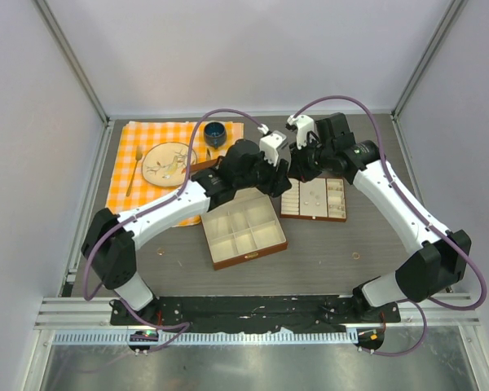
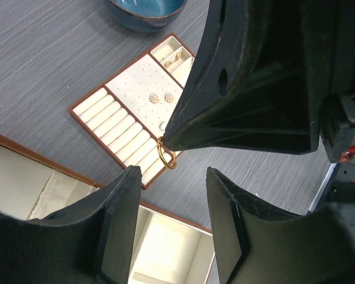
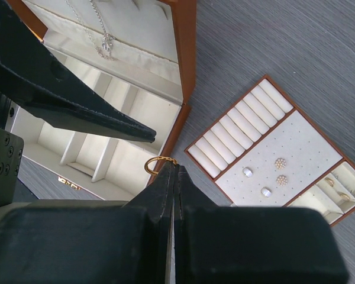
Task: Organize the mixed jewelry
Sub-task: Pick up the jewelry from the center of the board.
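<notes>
My right gripper [image 3: 175,170] is shut on a small gold ring [image 3: 158,162], held in the air between the open brown box [image 1: 243,230] and the cream insert tray [image 1: 314,199]. The ring also shows in the left wrist view [image 2: 167,155], pinched at the right gripper's tip. My left gripper [image 2: 173,220] is open and empty, just beside the right gripper [image 1: 297,169], over the box's far right corner. A thin silver necklace with a pendant [image 3: 104,41] lies in the box's lid. Two tiny rings lie on the table, one left [image 1: 161,252] and one right [image 1: 355,256].
The tray [image 3: 296,177] holds pearl studs, earrings and ring rolls. An orange checked cloth [image 1: 126,175] at the back left carries a plate [image 1: 168,163], a gold spoon [image 1: 134,169] and a blue bowl [image 1: 215,132]. The cage walls close the sides.
</notes>
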{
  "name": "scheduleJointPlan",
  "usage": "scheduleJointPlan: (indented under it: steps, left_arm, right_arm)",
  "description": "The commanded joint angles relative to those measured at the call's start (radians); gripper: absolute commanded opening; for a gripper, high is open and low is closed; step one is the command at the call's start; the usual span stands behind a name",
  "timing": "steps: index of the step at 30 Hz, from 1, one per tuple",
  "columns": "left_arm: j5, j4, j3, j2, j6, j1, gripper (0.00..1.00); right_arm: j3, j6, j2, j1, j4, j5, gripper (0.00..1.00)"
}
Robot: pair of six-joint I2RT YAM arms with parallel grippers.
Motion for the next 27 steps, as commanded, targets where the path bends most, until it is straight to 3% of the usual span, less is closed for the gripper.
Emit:
scheduleJointPlan:
  steps: [1, 27]
  left_arm:
    - [-0.002, -0.002, 0.065, 0.007, -0.005, 0.006, 0.51]
    - [-0.007, -0.028, 0.119, 0.042, 0.011, 0.021, 0.37]
  right_arm:
    - [0.008, 0.012, -0.043, 0.004, 0.037, -0.018, 0.01]
    - [-0.021, 0.005, -0.070, 0.004, 0.042, -0.025, 0.01]
